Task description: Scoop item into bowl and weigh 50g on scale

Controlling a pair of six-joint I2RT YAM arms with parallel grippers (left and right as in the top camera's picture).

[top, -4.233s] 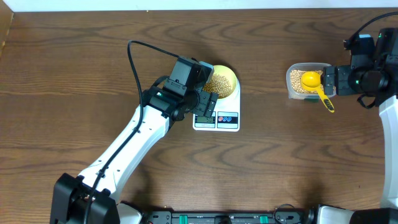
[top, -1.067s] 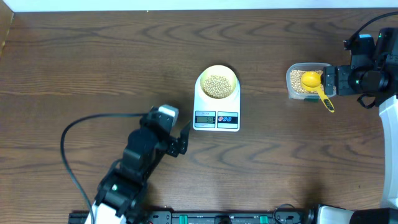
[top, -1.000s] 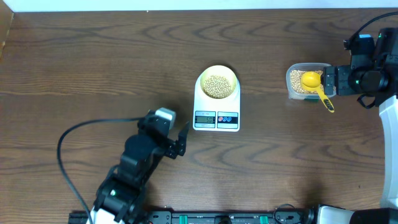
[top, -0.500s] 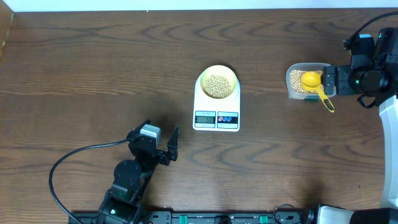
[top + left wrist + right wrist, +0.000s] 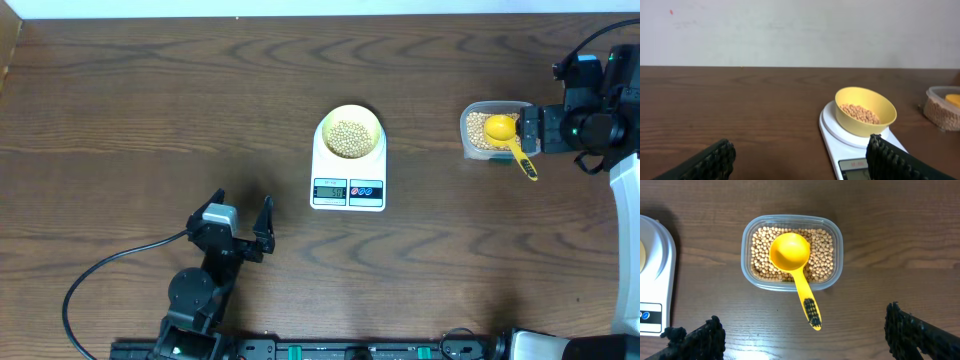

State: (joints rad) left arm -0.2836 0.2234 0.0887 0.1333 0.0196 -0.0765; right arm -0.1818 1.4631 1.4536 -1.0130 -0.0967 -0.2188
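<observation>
A robotics lab bench: wood-grain table [image 5: 120, 110], plain white wall [image 5: 790, 30], cabled robot arm [image 5: 196, 292].
</observation>
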